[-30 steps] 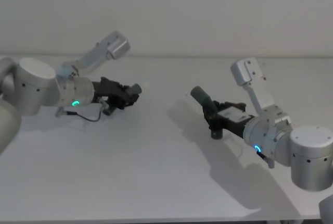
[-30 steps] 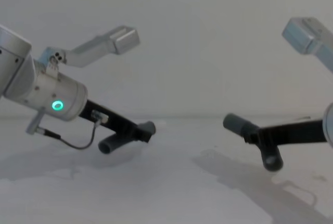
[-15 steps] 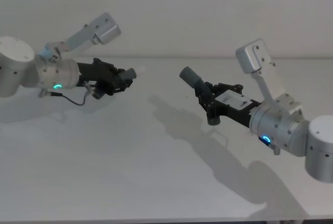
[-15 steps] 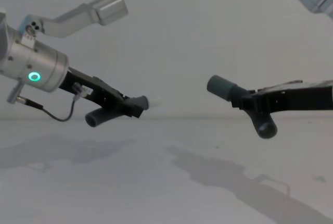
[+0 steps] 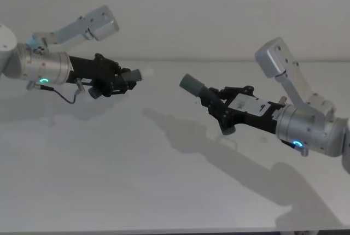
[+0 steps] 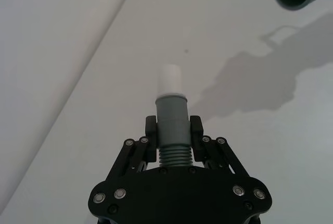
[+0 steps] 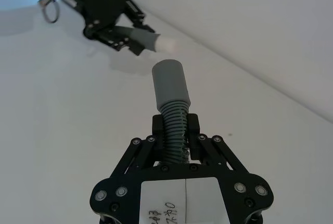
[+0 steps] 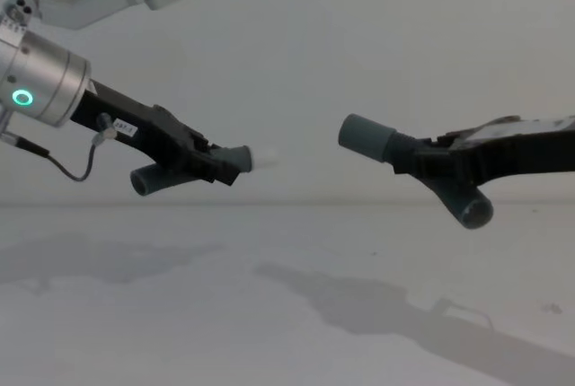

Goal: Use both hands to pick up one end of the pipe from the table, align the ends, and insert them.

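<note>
Since 0.5 s ago, both grippers higher, pipe ends (image 8: 364,137) closer.

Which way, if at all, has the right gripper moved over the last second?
Yes. The right gripper, shut on its pipe, has risen clear of the table and moved left.

Two pincers (image 8: 220,166) (image 8: 422,162) above the table (image 8: 269,314), each clamping a pipe piece (image 8: 235,158) (image 8: 368,138), cuffs facing, apart.

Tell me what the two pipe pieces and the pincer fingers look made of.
Left pipe piece and right pipe piece: matte grey, corrugated middles, smooth cuffs, likely flexible plastic or rubber. The left one's tip is pale, seemingly harder plastic. Fingers look like matte black plastic, bolted linkages.
</note>
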